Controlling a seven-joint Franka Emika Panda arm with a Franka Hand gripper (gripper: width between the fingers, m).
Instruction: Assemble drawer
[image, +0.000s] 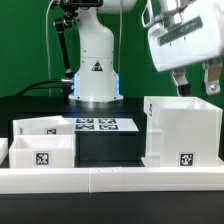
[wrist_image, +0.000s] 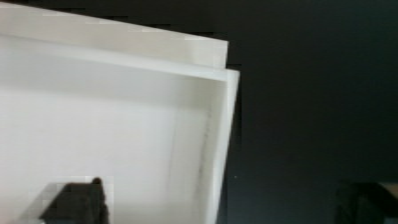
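White box housing (image: 182, 130) under tool (image: 197, 87)

Front tray (image: 42, 152) and rear tray (image: 40, 125) lie at the exterior view's left, housing (image: 183, 128) at right.

On the black table (image: 110, 150), the housing (image: 185, 130) was set at the exterior view's right. A front tray (image: 42, 152) and a back tray (image: 40, 125) were placed at its left. The marker board (image: 105, 125) was laid between, further back, and a low rail (image: 110, 182) along the front.

Drawer housing (wrist_image: 107, 130) mostly beyond wrist view
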